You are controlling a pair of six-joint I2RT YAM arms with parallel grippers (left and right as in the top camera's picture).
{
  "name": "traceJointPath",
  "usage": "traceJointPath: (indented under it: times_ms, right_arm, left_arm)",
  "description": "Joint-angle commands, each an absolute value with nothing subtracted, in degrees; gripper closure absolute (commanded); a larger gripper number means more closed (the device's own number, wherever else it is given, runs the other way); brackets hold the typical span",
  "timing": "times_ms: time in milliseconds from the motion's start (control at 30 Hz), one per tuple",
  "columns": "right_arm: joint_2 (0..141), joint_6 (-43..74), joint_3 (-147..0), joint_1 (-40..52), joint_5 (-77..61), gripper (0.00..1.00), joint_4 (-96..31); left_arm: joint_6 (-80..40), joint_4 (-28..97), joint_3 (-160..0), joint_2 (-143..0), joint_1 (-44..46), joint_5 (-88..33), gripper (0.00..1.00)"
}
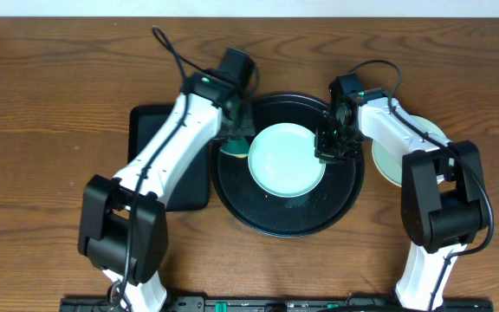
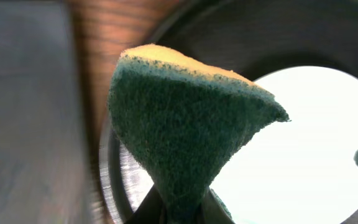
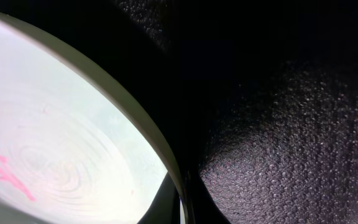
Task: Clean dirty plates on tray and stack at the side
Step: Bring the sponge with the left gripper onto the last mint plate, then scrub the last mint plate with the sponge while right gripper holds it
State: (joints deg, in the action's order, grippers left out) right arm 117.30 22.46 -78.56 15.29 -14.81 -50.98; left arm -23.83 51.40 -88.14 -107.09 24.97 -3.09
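Closest to the lens, in the left wrist view, a sponge [image 2: 185, 124] was seen, its dark green rough side turned to the camera and a yellow layer along its upper edge. It was pinched at the bottom of the frame by the left gripper [image 2: 182, 214], whose jaws were closed on its narrow lower end. Behind it, at the right of that frame, the mint plate [image 2: 309, 143] was shown bright inside the round tray [image 2: 272, 31].

From overhead, the round tray was found in the middle of the picture on the wooden table [image 1: 50, 130], with the mint plate in its centre. The sponge was held at the left edge of this plate. The right gripper [image 1: 333, 149] was placed at the right edge of the same plate, its jaws closed on the rim. In the right wrist view this pale rim was seen running down to the bottom centre, and pink streaks [image 3: 5, 171] were visible on the plate at the lower left.

Right of the round tray, a pale green plate [image 1: 388, 166] was partly covered by the right arm. A paler rim [image 1: 435, 130] was seen beyond it, but how the two lay together could not be told. A rectangular tray [image 1: 150, 130] lay at the left, under the left arm.
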Motion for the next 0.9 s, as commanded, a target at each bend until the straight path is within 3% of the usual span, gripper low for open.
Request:
traceJointPath:
  times_ms: [0, 633, 867]
  right_arm:
    - [121.54, 24.82, -77.76, 16.45, -13.96, 0.99, -50.13]
    - [121.54, 24.58, -77.76, 16.60, -13.52, 0.99, -49.89]
    - [121.54, 24.60, -77.76, 16.60, -13.54, 0.99, -49.91]
  left_arm:
    - [-25.34, 48.18, -87.96, -107.70, 29.12, -3.55, 0.92]
    - [-25.15, 48.14, -87.96, -121.43, 33.80, -7.68, 0.93]
    - [-17.34, 45.58, -87.96, -121.43, 34.11, -25.45, 0.93]
